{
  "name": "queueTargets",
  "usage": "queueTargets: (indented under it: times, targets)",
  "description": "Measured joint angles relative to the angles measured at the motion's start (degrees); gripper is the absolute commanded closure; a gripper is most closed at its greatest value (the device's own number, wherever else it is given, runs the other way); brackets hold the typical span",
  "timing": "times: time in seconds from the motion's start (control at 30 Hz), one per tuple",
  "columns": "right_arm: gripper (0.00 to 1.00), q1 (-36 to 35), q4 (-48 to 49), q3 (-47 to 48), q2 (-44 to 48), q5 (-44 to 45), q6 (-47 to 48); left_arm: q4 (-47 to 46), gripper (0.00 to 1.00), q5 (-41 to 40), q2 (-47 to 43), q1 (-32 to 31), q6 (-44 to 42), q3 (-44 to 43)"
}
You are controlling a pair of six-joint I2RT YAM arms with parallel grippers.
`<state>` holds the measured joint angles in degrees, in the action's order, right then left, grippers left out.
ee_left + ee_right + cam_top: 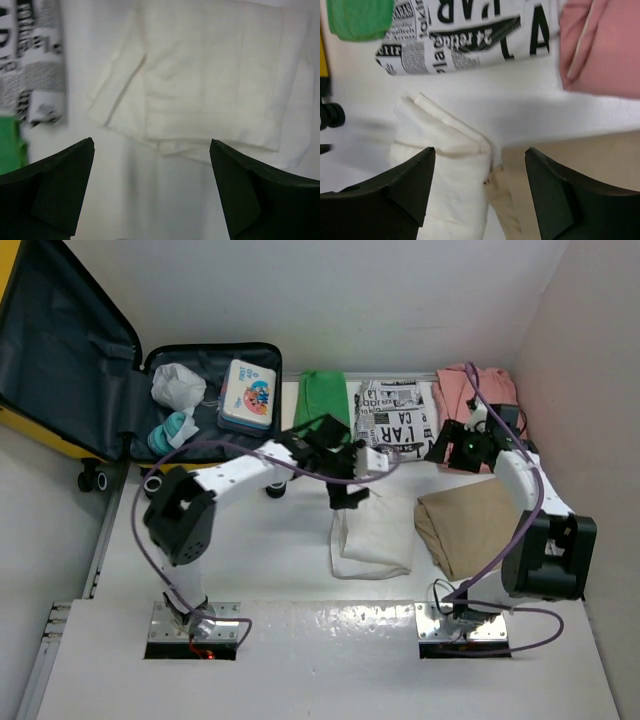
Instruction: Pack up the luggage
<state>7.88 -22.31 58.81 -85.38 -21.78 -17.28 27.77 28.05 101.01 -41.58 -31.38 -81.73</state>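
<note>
The luggage (45, 410), a yellow suitcase, lies open at the back left, its dark-lined lid (60, 340) flat to the left. Its base (205, 420) holds a crumpled white item (177, 385), a white-and-blue tin box (248, 395) and a teal item (172, 430). My left gripper (348, 490) (151, 145) hovers open over the far end of a folded white cloth (372, 535) (210, 80), holding nothing. My right gripper (440, 448) (480, 152) is open and empty above the gap between the white cloth (445, 165) and a folded tan garment (470, 525) (580, 165).
Along the back wall lie a folded green garment (323, 400) (360, 17), a newspaper-print one (395, 415) (470, 35) (35, 60) and a pink one (475, 390) (600, 45). Black suitcase wheels (92, 478) stick out at the table's left edge. Walls close in at the back and right.
</note>
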Motion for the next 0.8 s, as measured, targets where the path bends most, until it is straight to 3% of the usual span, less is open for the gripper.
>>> queueTargets:
  times: [0.27, 0.4, 0.57, 0.8]
  targets:
    - [0.28, 7.6, -6.7, -7.2, 7.6, -4.5, 4.8, -0.6, 0.01, -1.7, 13.4, -13.2, -1.0, -7.6]
    - [0.30, 11.5, -8.5, -8.7, 9.7, -8.0, 6.4, -1.9, 0.01, -3.6, 16.5, -16.1, 1.9, -8.0]
    - [0.34, 12.6, -9.5, -9.6, 12.4, -12.7, 7.6, -7.1, 0.01, -6.5, 14.8, -11.5, 13.6, -4.1]
    - [0.47, 10.0, -10.8, -12.7, 14.2, -17.6, 11.2, -9.8, 0.01, -4.8, 1.5, 2.0, 28.9, 7.9]
